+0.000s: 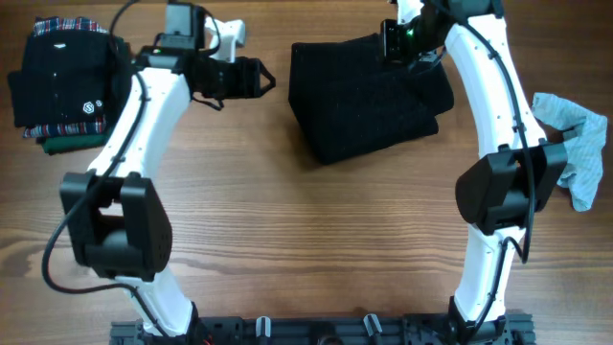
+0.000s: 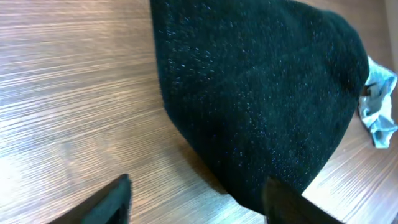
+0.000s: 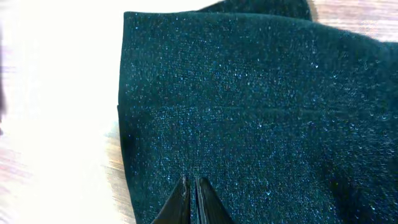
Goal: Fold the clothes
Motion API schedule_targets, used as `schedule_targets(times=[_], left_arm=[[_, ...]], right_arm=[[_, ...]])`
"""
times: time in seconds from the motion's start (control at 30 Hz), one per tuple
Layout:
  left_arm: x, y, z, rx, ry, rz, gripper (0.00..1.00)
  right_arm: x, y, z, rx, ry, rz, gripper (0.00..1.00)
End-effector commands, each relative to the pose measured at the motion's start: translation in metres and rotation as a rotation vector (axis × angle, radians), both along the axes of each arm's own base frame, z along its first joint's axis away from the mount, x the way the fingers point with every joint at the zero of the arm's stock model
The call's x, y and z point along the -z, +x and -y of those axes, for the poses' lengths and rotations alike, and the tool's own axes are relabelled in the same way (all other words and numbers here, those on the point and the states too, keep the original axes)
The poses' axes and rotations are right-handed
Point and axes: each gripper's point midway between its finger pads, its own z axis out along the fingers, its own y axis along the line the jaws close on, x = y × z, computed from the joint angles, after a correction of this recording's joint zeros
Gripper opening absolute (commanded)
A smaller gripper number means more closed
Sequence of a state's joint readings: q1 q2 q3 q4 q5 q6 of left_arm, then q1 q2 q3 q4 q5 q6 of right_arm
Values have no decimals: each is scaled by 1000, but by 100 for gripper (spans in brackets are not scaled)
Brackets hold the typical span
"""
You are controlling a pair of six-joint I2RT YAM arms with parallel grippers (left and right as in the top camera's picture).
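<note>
The clothes (image 1: pixel 369 101), a black fuzzy knit garment, lie folded into a thick block at the table's far middle. My left gripper (image 1: pixel 268 77) hovers just left of the block's left edge, open. In the left wrist view the left gripper (image 2: pixel 199 208) spans bare wood, and its right finger (image 2: pixel 283 202) overlaps the near corner of the clothes (image 2: pixel 261 93). My right gripper (image 1: pixel 400 48) is over the block's far right part. The right wrist view shows the right gripper (image 3: pixel 193 196) shut, tips together against the knit (image 3: pixel 249 99), with no fold visibly pinched.
A smooth black garment with red plaid trim (image 1: pixel 62 81) lies folded at the far left. A small light blue cloth (image 1: pixel 579 149) lies crumpled at the right edge, and it also shows in the left wrist view (image 2: pixel 379 115). Wooden tabletop (image 1: pixel 306 220) surrounds everything.
</note>
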State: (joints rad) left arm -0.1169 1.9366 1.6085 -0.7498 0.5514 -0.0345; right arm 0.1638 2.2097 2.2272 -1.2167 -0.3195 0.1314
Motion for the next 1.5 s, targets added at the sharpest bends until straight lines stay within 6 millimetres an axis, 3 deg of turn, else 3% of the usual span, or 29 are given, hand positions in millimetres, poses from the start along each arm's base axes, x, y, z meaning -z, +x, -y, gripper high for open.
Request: schedule_targets(times=[0.0,0.13,0.27,0.47,0.77,0.93,1.03,1.13,1.23,1.33,1.4,1.47], left_arm=[[4,3,17,37,-12,9,58],[1,5,25,53,-17,30,46],[-4,5,33,73,-50,46,43],[-12,8,47,108,-86,90,42],[-17,6,69,153,-90,128,43],[-17,6,69,154,-90,127,43],[-16,6,69,153,-91,125,43],[-16,6,69,112,-109,88,44],[-11,4,68,62,-127,28,44],[6,4,58,-43,-92,-64,48],[20,3,47,-119,-42,-115,51],[35,3,38,-180,6,-160,57]], right_arm=[[13,-13,-5,-17,111,-66,4],[41,-29,-7,-24,147,-152,4],[60,-51,-9,-43,159,-246,4],[88,-75,-7,-34,155,-345,4],[154,-107,-2,19,151,-442,4],[163,-106,-3,17,154,-420,4],[156,-95,-7,-11,175,-368,4],[132,-82,-13,-66,202,-292,8],[104,-68,-15,-86,206,-221,32],[63,-55,-17,-100,222,-115,83],[37,-51,-18,-107,226,-50,99],[11,-49,-18,-113,230,12,100]])
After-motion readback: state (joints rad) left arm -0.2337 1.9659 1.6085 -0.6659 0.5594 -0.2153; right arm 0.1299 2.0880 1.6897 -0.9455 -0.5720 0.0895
